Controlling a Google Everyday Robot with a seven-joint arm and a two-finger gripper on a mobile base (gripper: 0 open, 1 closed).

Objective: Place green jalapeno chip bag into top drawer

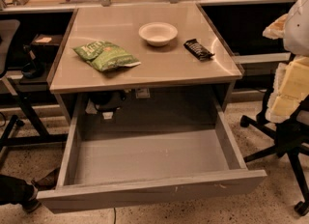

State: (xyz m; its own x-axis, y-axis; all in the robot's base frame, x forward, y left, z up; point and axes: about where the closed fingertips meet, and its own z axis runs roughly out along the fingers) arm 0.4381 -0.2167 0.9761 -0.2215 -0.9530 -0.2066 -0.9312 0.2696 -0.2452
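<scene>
Pulled open at 6 o'clock is the top drawer (145, 191). The green jalapeno chip bag (105, 55) is laid on the desk (169, 68) at 10 o'clock. The gripper (295, 22) is seen at 2 o'clock; its state cannot be told.

green jalapeno chip bag (106, 55), puffy, crinkled, white lettering, pale edge, lying flat and angled on left half of desk top, top drawer (149, 158) below, pulled open, wide shallow grey, bag not in it, gripper in view at right
</scene>
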